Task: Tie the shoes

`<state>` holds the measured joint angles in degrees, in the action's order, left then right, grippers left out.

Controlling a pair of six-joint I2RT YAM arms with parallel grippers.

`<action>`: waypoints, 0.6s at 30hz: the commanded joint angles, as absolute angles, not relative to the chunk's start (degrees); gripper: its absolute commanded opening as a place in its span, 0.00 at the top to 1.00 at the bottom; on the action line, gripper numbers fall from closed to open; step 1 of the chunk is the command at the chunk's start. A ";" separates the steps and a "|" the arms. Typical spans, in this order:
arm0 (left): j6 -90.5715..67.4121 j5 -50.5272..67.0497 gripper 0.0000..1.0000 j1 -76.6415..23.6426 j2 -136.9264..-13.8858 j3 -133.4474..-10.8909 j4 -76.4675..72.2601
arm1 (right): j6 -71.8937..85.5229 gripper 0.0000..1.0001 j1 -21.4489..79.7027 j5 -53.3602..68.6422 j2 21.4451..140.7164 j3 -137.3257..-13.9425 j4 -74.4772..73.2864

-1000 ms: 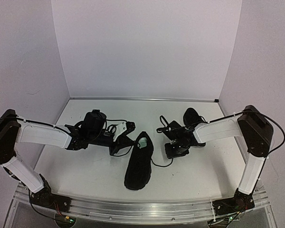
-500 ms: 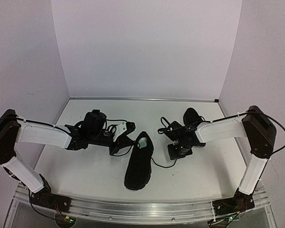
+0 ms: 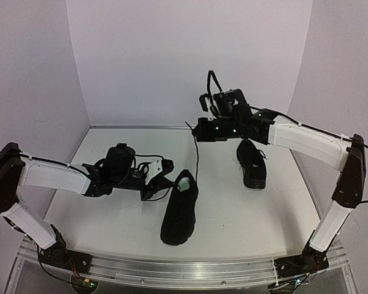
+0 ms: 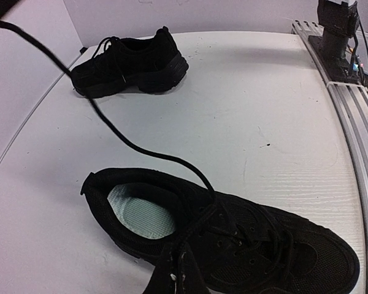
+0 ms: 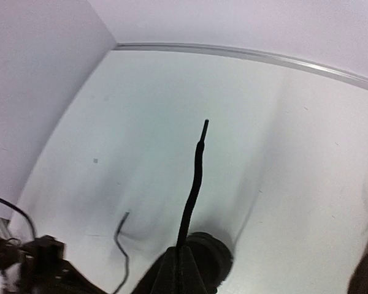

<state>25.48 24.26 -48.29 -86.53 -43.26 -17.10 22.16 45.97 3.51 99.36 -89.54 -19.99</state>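
The near shoe lies at the middle of the bench with its toe toward the near edge. It is matte black with a mesh-textured toe, and a pale green ribbed insole shows in the heel opening. One thin black round lace rises from its eyelets to the right gripper, which hangs high above the far half of the bench. Its jaws are pinched on the lace, and the stiff tip projects beyond them. The left gripper sits low at the shoe's left side with its fingertips drawn to a point over the lacing. Whether a lace lies between them cannot be told. The second shoe, also matte black, rests upright near the right edge and apart from both grippers. A ribbed aluminium rail borders the near edge.
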 commanded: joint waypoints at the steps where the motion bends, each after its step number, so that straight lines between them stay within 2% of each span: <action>1: 27.18 23.49 1.00 -48.81 -83.19 -41.55 -21.73 | 22.06 1.00 46.96 15.86 107.26 -99.44 -14.48; 10: 28.66 22.02 1.00 -49.64 -81.53 -39.50 -22.13 | 25.53 1.00 52.04 28.24 124.83 -118.73 -12.92; 15: 28.91 21.89 1.00 -49.66 -80.43 -38.61 -21.54 | 27.82 0.98 52.59 32.92 130.79 -124.06 -13.47; 16: 28.90 21.65 1.00 -49.73 -80.42 -38.44 -21.54 | 27.70 0.89 52.59 33.15 131.85 -124.75 -14.37; 18: 28.90 21.47 1.00 -49.72 -80.58 -38.41 -21.40 | 27.02 0.63 52.60 33.11 132.36 -124.51 -16.22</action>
